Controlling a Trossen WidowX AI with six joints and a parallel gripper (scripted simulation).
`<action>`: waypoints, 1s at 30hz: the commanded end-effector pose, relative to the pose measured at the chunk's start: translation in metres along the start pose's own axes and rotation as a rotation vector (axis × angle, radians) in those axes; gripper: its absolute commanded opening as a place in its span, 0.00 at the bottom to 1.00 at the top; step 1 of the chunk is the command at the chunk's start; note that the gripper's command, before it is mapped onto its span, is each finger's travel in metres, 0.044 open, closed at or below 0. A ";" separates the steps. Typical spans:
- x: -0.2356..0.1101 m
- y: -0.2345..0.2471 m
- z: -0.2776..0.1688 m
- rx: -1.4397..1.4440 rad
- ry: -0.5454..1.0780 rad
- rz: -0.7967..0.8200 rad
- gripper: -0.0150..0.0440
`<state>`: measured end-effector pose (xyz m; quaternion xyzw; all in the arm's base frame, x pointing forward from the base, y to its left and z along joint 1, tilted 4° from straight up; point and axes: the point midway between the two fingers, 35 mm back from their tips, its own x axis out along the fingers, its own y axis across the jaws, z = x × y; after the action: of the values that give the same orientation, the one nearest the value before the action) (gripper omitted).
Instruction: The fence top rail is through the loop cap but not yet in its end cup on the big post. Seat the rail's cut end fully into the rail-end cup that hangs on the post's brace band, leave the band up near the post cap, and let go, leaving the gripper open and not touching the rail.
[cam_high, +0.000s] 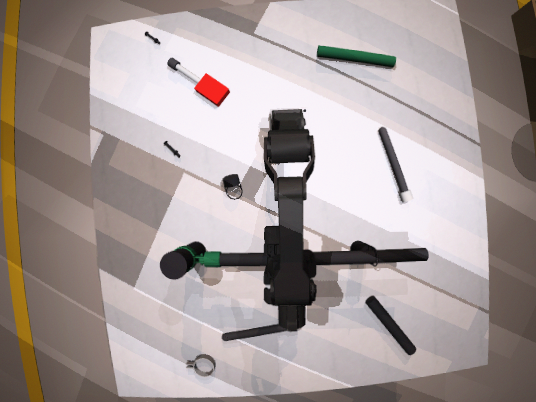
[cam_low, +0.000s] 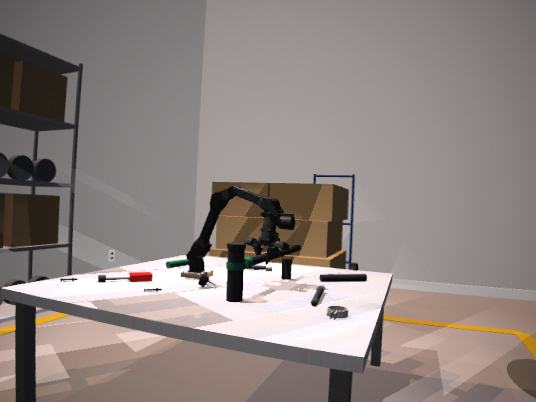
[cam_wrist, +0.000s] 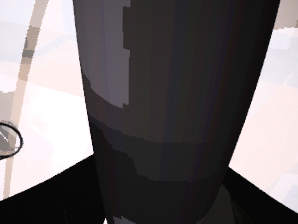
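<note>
Hand (cam_high: 289, 260) is clamped on the top rail (cam_high: 350, 256), gripping it about mid-length; your arm comes down onto it from above. In the wrist view the rail (cam_wrist: 166, 110) fills nearly the whole frame as a dark tube between the jaws. Rail runs level above the tabletop (cam_high: 440, 165), one end toward the big post (cam_high: 175, 264), the other passing the loop cap (cam_high: 361, 247) on the smaller post and sticking out beyond it. At the post end you see the green brace band (cam_low: 234, 265) high on the post (cam_low: 235, 280), with the green rail-end cup (cam_high: 210, 258) beside it; rail meets the cup, but how deep it sits you cannot tell. Loose around: green tube (cam_high: 356, 55), red-headed tool (cam_high: 212, 89), spare black tubes (cam_high: 390, 325), a clamp ring (cam_high: 201, 364)
</note>
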<state>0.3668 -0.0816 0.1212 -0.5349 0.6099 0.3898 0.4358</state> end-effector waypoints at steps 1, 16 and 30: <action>0.000 0.000 0.000 0.000 0.000 -0.001 0.25; 0.001 -0.001 -0.007 0.000 0.001 -0.001 0.25; 0.002 -0.001 -0.013 0.000 0.001 -0.001 0.25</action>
<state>0.3658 -0.0889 0.1209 -0.5319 0.6083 0.3938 0.4382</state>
